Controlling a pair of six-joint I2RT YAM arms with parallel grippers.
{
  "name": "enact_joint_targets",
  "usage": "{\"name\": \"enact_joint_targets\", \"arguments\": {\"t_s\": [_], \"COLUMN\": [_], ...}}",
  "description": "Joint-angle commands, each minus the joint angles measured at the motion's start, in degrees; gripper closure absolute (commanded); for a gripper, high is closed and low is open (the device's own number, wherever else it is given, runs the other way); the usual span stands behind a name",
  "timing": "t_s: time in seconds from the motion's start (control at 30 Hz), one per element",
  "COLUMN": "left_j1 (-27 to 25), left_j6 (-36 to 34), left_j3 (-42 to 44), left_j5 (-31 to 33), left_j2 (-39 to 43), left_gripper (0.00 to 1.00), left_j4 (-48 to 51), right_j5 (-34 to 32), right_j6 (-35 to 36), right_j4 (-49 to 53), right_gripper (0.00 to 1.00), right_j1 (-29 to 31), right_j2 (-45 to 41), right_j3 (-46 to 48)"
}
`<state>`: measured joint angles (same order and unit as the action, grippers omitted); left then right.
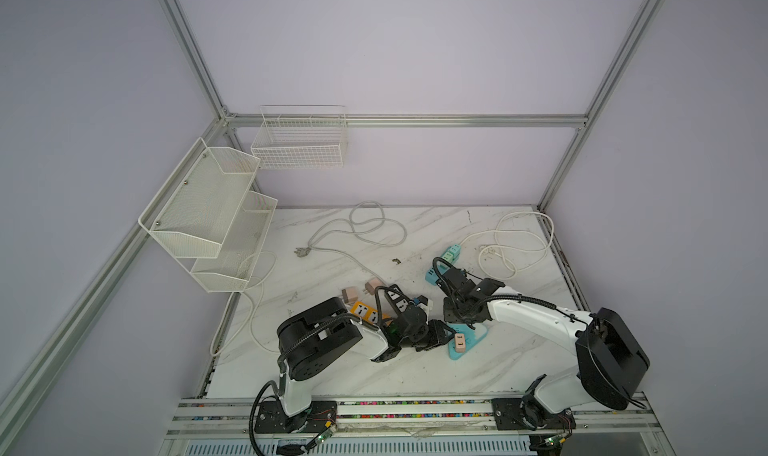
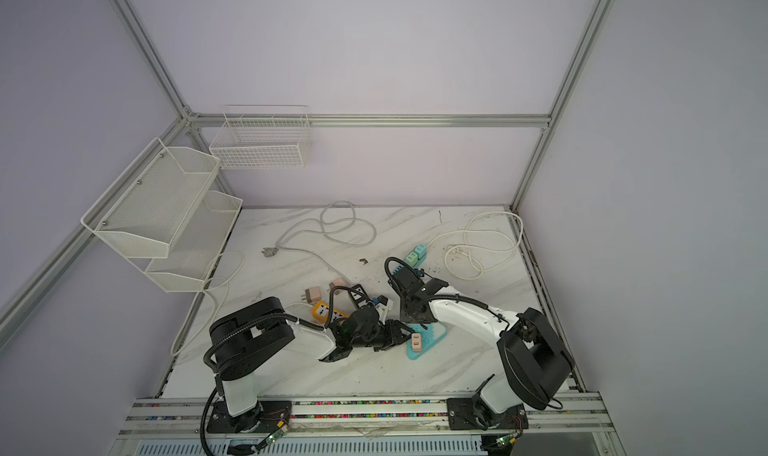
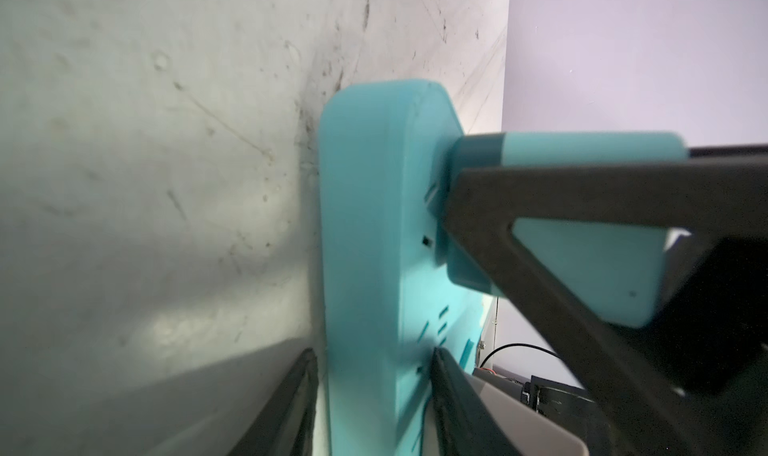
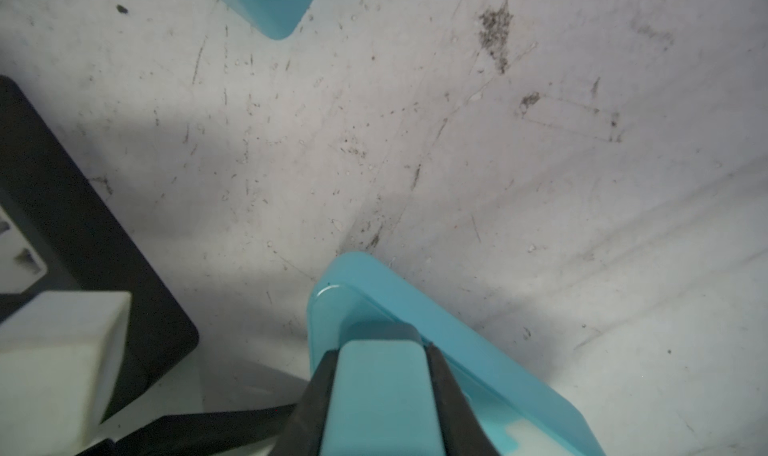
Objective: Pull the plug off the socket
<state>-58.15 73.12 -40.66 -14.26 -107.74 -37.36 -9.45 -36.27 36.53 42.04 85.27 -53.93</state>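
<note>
Our right hand [image 4: 380, 352] clamps the plug [image 4: 382, 395] at frame bottom, the left hand [image 3: 374, 352] straddles the strip [image 3: 365, 225], slightly open; next we likely pull straight off.

Lilac walls [image 1: 415, 38], aluminium frame [image 1: 403, 120], marble tabletop [image 1: 415, 375].

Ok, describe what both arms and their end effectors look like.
The left arm and right arm match: white shell links, bulky black joint housings, and a black ribbed cable conduit looping along each. The left end effector and right end effector have matte black, angular fingers. No markings are readable.
</note>
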Motion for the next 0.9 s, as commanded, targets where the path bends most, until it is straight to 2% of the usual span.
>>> {"name": "enact_joint_targets", "arguments": {"t_s": [0.0,0.23,0.73,0.87], "left_j1": [-0.1,0.0,-0.3,-0.4], "left_j6": [0.9,0.4,0.0,0.1], "left_j3": [3.7,4.8,3.0,3.0], "left_j5": [0.6,1.5,2.5,3.0], "left_j2": [2.2,3.4,4.1,4.0], "left_gripper": [0.53,0.49,0.45,0.53], "left_j4": [-3.3,-6.9,-8.1,-8.2], "right_j5": [1.7,5.1,9.4,8.6], "right_j6": [-0.5,-0.7,-1.4,-1.6], "right_j4": [-3.6,-5.7,-8.8,-8.9], "right_gripper": [0.92,0.92,0.93,0.94], "right_j1": [-0.6,-1.7,-3.7,-3.9], "right_j2": [-1.1,-2.1,-4.1,-4.6], "right_j3": [-2.7,-1.6,0.6,0.8]}}
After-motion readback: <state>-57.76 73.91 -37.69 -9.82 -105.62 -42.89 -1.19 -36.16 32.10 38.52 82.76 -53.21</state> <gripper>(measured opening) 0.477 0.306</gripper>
